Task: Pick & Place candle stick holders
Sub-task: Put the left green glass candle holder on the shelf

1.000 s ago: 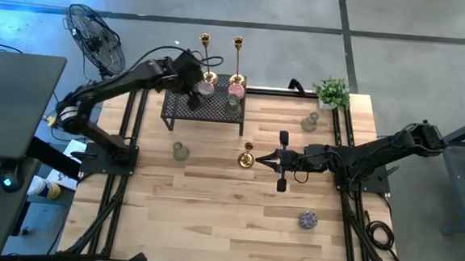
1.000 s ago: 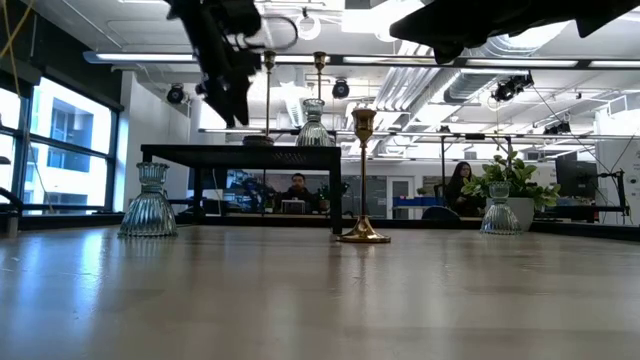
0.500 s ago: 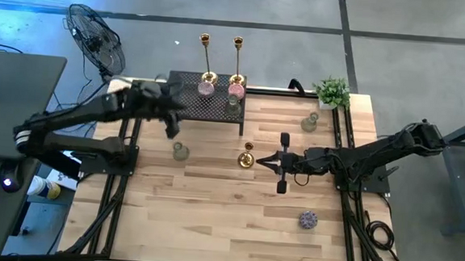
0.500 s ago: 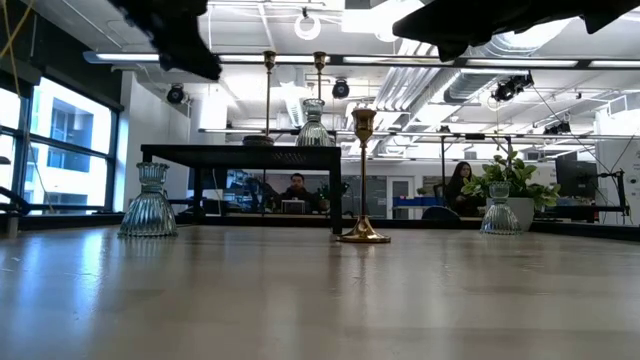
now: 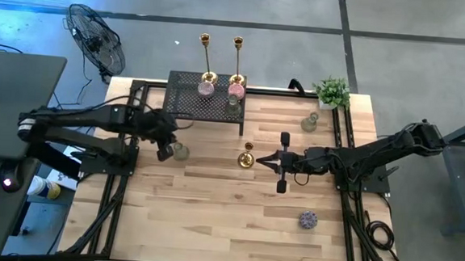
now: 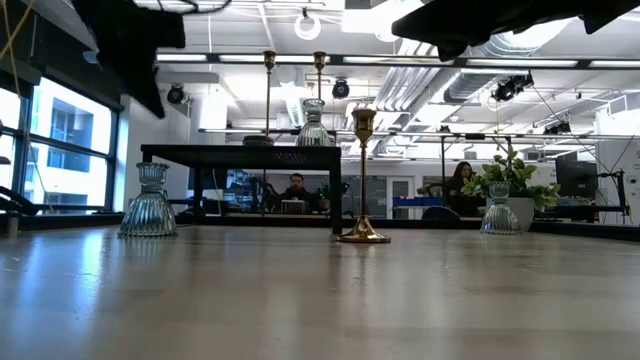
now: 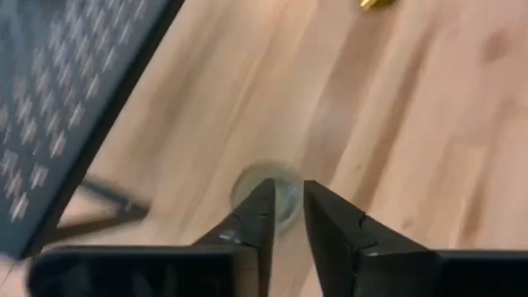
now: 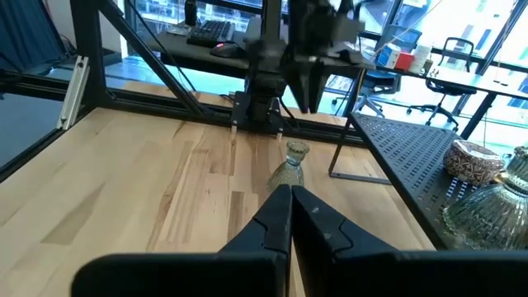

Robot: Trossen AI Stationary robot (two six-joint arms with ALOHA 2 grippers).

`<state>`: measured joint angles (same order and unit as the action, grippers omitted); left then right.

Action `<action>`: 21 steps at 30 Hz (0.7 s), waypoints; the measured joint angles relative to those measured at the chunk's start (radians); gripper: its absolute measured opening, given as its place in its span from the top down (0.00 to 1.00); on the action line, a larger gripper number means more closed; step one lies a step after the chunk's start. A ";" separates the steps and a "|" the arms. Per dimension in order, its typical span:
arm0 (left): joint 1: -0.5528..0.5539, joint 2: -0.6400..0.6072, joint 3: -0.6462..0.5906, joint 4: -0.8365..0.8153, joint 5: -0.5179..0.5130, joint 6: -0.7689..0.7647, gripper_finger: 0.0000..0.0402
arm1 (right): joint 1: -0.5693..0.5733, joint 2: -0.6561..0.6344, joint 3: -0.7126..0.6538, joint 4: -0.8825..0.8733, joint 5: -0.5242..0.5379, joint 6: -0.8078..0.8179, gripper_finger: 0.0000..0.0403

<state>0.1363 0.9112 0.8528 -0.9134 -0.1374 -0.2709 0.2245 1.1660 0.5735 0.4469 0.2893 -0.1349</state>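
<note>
A pale green holder [image 5: 180, 151] [image 7: 272, 191] stands on its base on the table's left part. My left gripper [image 5: 165, 149] [image 7: 288, 191] hangs above it, its fingers pointing down with a narrow gap and nothing between them. A gold candlestick [image 5: 246, 156] [image 6: 363, 175] stands upright mid-table. My right gripper [image 5: 257, 158] [image 8: 289, 191] is shut, level, just right of it and higher, holding nothing. Two gold candlesticks [image 5: 205, 56] and several squat holders [image 5: 236, 89] stand on the black mesh rack [image 5: 187, 103].
A potted plant [image 5: 332, 92] stands at the far right corner, with a pale green holder [image 5: 309, 122] near it. A purple holder [image 5: 308, 220] sits near the front right. The wooden table [image 5: 211, 218] is bare along its near edge. People sit in the room behind.
My left gripper has swung away from above the rack toward the table's left and near edges and has come down. It now hangs over the pale green holder on the left. Nothing else has moved.
</note>
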 joint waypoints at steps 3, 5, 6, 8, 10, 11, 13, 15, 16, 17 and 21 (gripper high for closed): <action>0.001 0.046 0.000 -0.036 -0.030 -0.057 0.71 | 0.000 0.000 0.000 0.000 -0.001 0.000 1.00; 0.001 0.077 0.000 -0.037 -0.030 -0.091 0.60 | 0.000 0.000 0.000 0.000 -0.003 0.000 1.00; 0.001 0.092 0.000 -0.030 -0.029 -0.101 0.54 | 0.000 0.000 0.000 0.000 -0.003 0.000 1.00; 0.001 0.126 0.000 -0.025 -0.032 -0.109 0.43 | 0.000 0.000 0.000 0.000 -0.003 0.000 1.00; 0.001 0.164 0.000 -0.024 -0.036 -0.113 0.32 | 0.000 0.000 0.000 0.001 -0.004 0.000 1.00; 0.001 0.181 0.000 -0.026 -0.037 -0.111 0.27 | 0.000 0.000 0.000 0.001 -0.004 0.000 1.00; 0.001 0.218 0.000 -0.030 -0.045 -0.105 0.18 | 0.000 0.000 0.000 0.001 -0.004 0.000 1.00; 0.001 0.251 0.000 -0.033 -0.051 -0.104 0.12 | 0.000 0.000 0.000 0.001 -0.004 0.000 1.00; 0.001 0.265 0.000 -0.032 -0.057 -0.104 0.10 | 0.000 0.000 0.000 0.001 -0.004 0.000 1.00; 0.001 0.280 0.000 -0.032 -0.066 -0.104 0.08 | 0.000 0.000 0.000 0.001 -0.004 0.000 1.00; 0.001 0.324 0.000 -0.030 -0.090 -0.102 0.08 | 0.000 0.000 0.000 0.001 -0.005 0.001 1.00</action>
<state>0.1375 1.2349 0.8532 -0.9431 -0.2272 -0.3734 0.2245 1.1656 0.5735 0.4477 0.2848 -0.1341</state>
